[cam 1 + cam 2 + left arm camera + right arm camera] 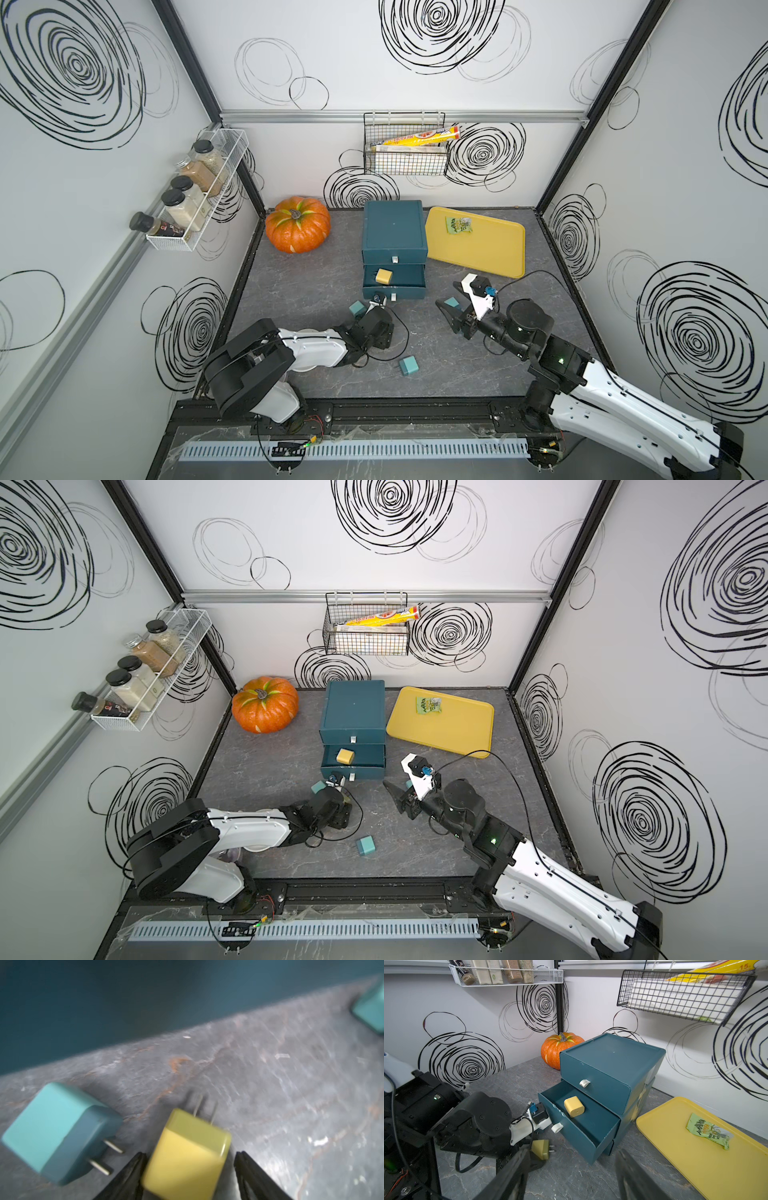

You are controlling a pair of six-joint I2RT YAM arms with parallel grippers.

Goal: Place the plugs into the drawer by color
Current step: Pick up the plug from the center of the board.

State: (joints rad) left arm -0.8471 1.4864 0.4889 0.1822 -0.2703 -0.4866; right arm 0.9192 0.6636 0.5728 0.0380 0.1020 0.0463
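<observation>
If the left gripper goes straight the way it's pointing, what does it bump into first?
The yellow plug, sitting right inside the left gripper. Beyond it is bare table, then probably the dark teal drawer, though the blurry wrist view leaves depth unclear.

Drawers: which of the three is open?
The middle drawer, pulled out with a yellow plug lying inside; the top drawer is shut, and the bottom one sits mostly hidden beneath.
</observation>
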